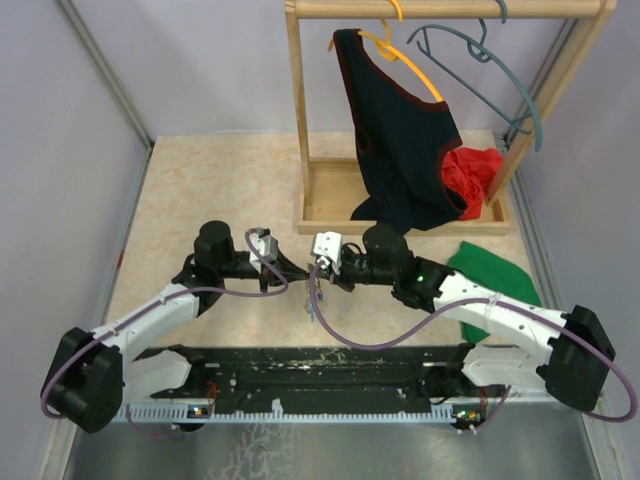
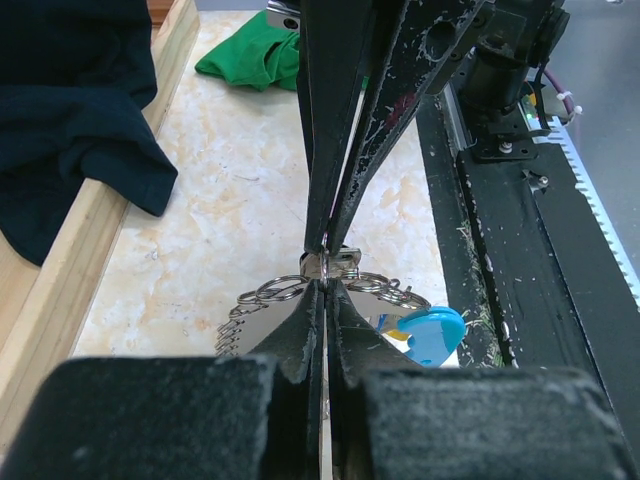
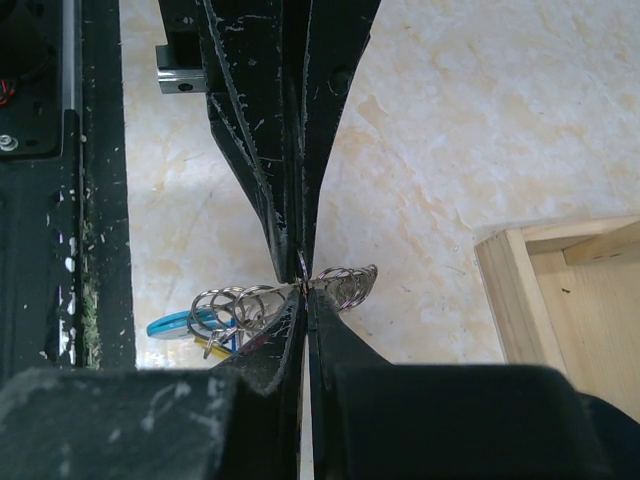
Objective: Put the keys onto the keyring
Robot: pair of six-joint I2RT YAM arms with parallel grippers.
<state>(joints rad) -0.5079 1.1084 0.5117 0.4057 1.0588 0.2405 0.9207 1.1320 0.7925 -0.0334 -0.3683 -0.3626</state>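
Note:
Over the middle of the table my two grippers meet tip to tip. The keyring [image 2: 270,292] is a coil of thin grey wire loops with a light-blue piece [image 2: 430,335], and it hangs between them. My left gripper [image 2: 326,285] is shut on the wire at its tips. From the opposite side my right gripper [image 3: 304,292] is shut on the same spot, where a small metal ring [image 2: 330,262] sits. The right wrist view shows loops [image 3: 345,283] on both sides of the pinch. In the top view the keyring [image 1: 315,300] dangles below the tips. No key shows clearly.
A wooden rack [image 1: 330,205] at the back holds a dark garment [image 1: 400,130], a red cloth [image 1: 475,175] and a grey-blue hanger [image 1: 490,85]. A green cloth [image 1: 495,270] lies at right. A black rail [image 1: 330,365] runs along the near edge.

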